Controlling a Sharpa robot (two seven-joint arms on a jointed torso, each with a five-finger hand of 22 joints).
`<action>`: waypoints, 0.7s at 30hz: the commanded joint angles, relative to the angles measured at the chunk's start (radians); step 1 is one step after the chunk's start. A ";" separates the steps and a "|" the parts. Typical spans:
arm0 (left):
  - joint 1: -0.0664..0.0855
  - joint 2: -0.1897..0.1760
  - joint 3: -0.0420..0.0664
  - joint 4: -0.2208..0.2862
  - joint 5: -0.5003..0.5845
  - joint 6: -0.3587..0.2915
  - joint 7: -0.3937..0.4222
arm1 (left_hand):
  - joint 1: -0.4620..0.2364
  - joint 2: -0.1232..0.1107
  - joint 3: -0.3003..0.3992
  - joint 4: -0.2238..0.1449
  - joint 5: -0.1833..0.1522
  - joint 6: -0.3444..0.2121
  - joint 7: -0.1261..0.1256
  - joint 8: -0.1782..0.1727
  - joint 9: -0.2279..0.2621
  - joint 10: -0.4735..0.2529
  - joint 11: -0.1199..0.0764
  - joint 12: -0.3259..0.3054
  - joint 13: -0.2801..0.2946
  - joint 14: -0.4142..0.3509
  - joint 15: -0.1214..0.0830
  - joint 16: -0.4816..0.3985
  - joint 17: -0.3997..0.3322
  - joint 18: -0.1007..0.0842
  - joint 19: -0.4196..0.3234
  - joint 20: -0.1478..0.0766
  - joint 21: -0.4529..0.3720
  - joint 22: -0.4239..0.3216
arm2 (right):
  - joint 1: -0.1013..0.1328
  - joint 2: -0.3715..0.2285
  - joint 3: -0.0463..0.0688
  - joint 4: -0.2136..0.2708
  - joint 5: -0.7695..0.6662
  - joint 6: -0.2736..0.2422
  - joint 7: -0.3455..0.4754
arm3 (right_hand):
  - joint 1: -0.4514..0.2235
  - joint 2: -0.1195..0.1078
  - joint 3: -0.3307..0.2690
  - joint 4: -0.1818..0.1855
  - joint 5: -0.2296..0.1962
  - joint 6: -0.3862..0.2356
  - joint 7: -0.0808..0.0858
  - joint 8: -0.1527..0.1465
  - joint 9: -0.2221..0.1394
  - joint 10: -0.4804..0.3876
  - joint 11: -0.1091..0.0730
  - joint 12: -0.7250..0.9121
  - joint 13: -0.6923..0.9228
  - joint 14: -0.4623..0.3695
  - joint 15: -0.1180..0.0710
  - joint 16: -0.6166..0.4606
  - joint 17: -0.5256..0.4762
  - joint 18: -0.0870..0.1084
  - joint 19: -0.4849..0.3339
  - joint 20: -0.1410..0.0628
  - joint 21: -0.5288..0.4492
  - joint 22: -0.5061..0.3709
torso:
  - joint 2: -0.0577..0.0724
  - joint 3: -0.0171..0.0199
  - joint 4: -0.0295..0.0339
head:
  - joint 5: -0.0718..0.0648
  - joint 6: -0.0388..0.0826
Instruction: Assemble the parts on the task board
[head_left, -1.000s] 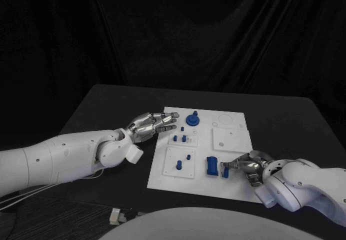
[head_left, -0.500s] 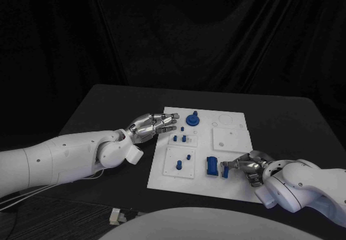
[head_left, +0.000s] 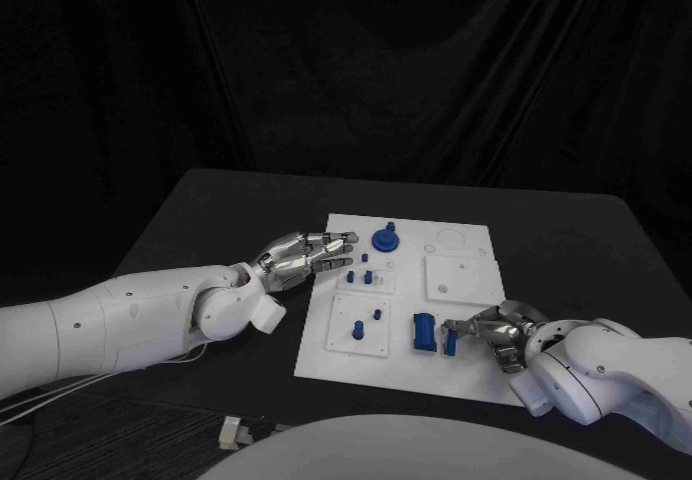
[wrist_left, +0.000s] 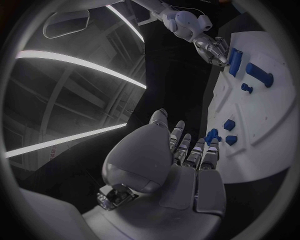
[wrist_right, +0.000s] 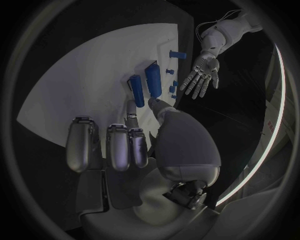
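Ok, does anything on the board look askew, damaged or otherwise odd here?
Nothing stands out. The task board lies flat on the table, the blue parts sit on it, the right hand touches one at the near edge, and the left hand hovers open beside the board.

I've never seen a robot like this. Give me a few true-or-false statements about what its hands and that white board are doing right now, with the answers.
1. The left hand holds a blue part. False: it holds nothing, its fingers stretched out at the edge of the white task board.
2. The right hand is beside the two upright blue blocks near the board's front. True.
3. The round blue knob-shaped part sits near the board's far edge. True.
4. The board lies on a white table. False: the table is black.
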 joint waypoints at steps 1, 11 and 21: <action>-0.002 -0.001 0.001 0.003 0.002 0.013 0.009 | 0.011 0.000 0.007 0.002 0.004 0.003 0.002 0.005 0.002 0.001 0.006 0.001 0.001 0.000 0.008 0.004 0.002 -0.008 0.006 -0.002 0.006 -0.001 | -0.002 -0.004 0.000 0.007 -0.009 -0.024 0.003 | -0.008 -0.001 -0.010 0.002 -0.008 -0.005 -0.004 0.005 0.002 0.102 0.003 0.004 0.263 0.062 0.004 -0.002 0.001 0.005 0.022 0.004 -0.005 0.194 | 0.000 0.0000 0.0003 | 0.000 0.000; -0.003 -0.005 0.001 0.004 0.002 0.010 0.011 | 0.011 0.000 0.007 0.002 0.004 0.003 0.002 0.005 0.002 0.001 0.006 0.001 0.001 0.000 0.008 0.004 0.002 -0.008 0.006 -0.002 0.006 -0.001 | -0.002 -0.026 0.001 0.026 -0.027 -0.043 0.005 | -0.021 0.013 -0.107 0.043 0.009 -0.007 -0.014 0.054 0.025 0.102 -0.005 0.004 0.263 0.063 -0.003 0.000 0.007 0.005 0.024 -0.001 -0.004 0.194 | 0.000 -0.0003 0.0002 | 0.000 0.000; -0.003 -0.008 0.001 0.006 0.002 0.009 0.013 | 0.012 0.000 0.007 0.001 0.005 0.004 0.002 0.006 0.002 0.002 0.007 0.001 0.001 -0.001 0.009 0.004 0.001 -0.008 0.007 -0.002 0.006 -0.001 | 0.001 -0.050 0.001 0.048 -0.039 -0.063 0.013 | -0.017 0.021 -0.122 0.049 0.007 -0.007 -0.017 0.070 0.033 0.102 -0.008 0.004 0.263 0.063 -0.005 0.001 0.008 0.005 0.024 -0.003 -0.003 0.194 | 0.000 0.0003 0.0000 | 0.002 0.000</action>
